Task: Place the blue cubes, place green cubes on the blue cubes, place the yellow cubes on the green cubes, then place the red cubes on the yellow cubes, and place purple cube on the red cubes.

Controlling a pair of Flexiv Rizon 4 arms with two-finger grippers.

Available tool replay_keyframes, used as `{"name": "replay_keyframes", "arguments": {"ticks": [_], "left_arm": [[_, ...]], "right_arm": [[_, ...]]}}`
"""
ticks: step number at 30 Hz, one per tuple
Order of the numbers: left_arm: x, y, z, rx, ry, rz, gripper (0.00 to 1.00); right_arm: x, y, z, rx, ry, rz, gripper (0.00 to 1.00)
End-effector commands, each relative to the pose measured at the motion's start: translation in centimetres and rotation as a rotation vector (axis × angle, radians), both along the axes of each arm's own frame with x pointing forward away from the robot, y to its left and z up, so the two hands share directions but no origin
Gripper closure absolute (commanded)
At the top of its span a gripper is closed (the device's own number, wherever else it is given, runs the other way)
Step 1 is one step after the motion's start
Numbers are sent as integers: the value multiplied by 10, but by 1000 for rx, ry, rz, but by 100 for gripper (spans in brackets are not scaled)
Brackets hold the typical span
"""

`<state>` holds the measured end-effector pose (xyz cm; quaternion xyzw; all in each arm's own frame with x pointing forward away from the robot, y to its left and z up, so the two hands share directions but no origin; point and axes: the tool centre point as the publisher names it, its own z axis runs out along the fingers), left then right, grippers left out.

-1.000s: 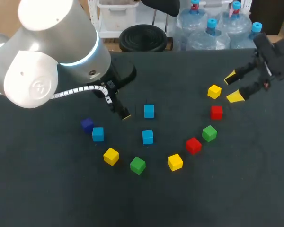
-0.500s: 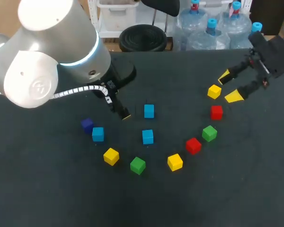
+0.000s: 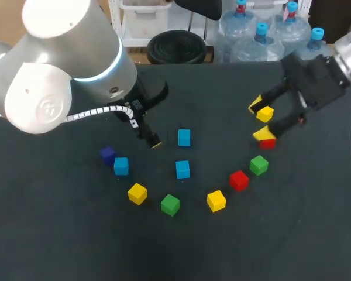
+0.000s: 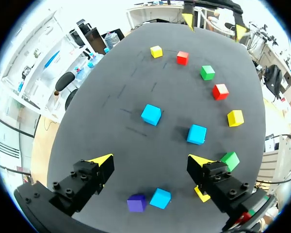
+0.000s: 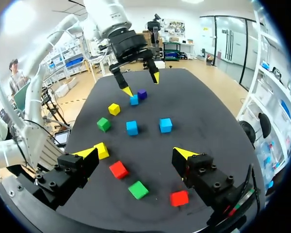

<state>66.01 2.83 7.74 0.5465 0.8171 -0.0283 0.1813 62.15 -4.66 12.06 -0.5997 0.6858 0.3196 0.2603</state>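
Note:
Several cubes lie in a loose arc on the dark table (image 3: 58, 234). Blue cubes (image 3: 184, 137) (image 3: 182, 169) (image 3: 121, 165) and the purple cube (image 3: 108, 154) sit toward the left. My left gripper (image 3: 151, 139) hangs open above the table between them, holding nothing (image 4: 150, 159). Yellow cubes (image 3: 137, 193) (image 3: 216, 201), green cubes (image 3: 170, 204) (image 3: 258, 165) and a red cube (image 3: 238, 180) form the near curve. My right gripper (image 3: 259, 119) stands open over a third yellow cube (image 3: 265, 113) and a red cube (image 3: 269, 143); its fingers (image 5: 182, 153) are empty.
The table's far edge runs past the left arm's black base (image 3: 155, 88). Dark tabletop stretches in front of the cube arc and at the far left.
My right gripper has swung left and nearer, from beside the right-hand yellow cube to over it and the red cube. The left arm and all cubes have stayed put.

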Motion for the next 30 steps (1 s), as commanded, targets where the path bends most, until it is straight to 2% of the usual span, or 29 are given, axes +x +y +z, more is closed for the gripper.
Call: {"name": "replay_keyframes", "arguments": {"ticks": [1, 15, 22, 24, 30], "left_arm": [[0, 0, 0, 2, 0, 1, 0], [0, 0, 0, 2, 0, 1, 0], [0, 0, 0, 2, 0, 1, 0], [0, 0, 0, 2, 0, 1, 0], [0, 0, 0, 2, 0, 1, 0]], "right_arm": [[-13, 15, -9, 2, -73, -74, 0], [-4, 62, -39, 34, -84, 11, 0], [-7, 81, -51, -15, -84, 13, 0], [-9, 88, -55, -46, -105, 5, 0], [-15, 104, -61, -57, -119, 0, 0]]}}
